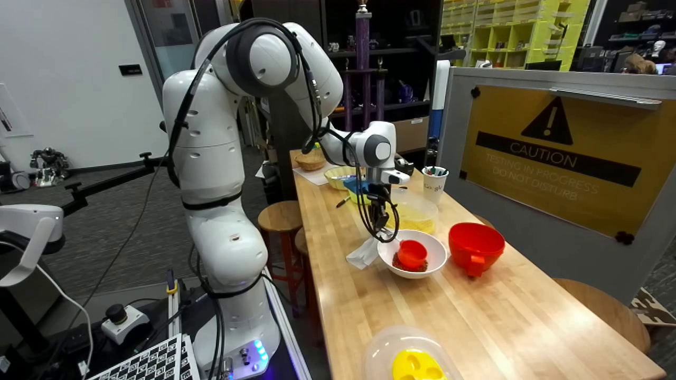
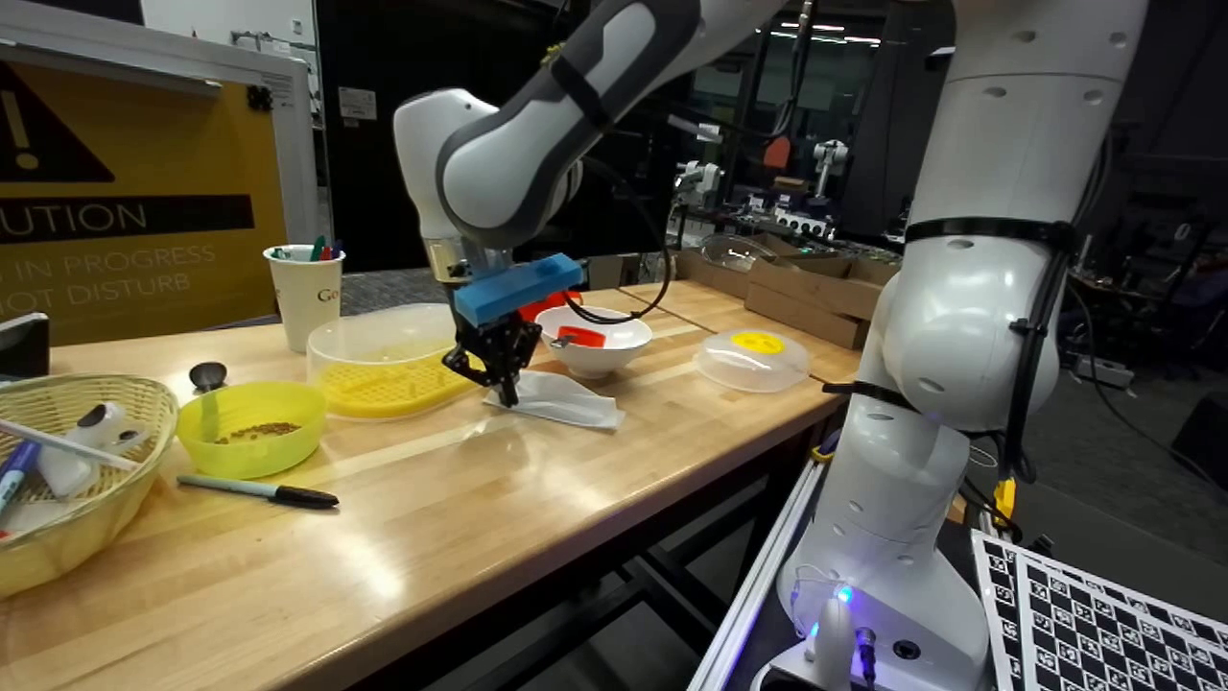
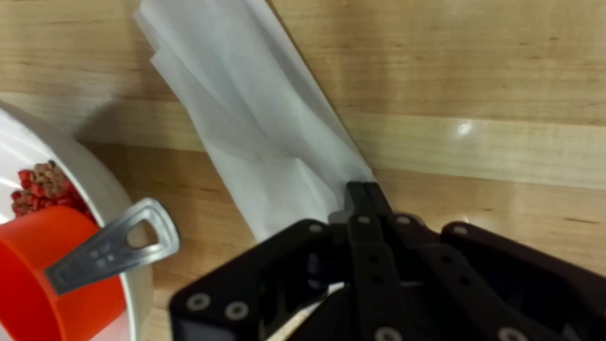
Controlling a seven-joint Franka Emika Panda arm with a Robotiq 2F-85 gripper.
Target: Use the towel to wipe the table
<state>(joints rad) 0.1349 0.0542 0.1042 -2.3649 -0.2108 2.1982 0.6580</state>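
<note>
Narrow, the claw (image 3: 365, 188) likely pinches the towel (image 3: 265, 118) for wiping, free end toward the table's (image 2: 432, 518) robot-side edge.

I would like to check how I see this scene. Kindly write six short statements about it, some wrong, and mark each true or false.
1. The white towel lies on the table. True.
2. The tool is wide open. False: it is closed, at the towel.
3. The red cup rests in the white bowl. True.
4. The paper cup lies on its side. False: it stands upright.
5. The large red bowl is inside the white bowl. False: it stands beside that bowl.
6. A black-capped marker lies on the table. True.
</note>
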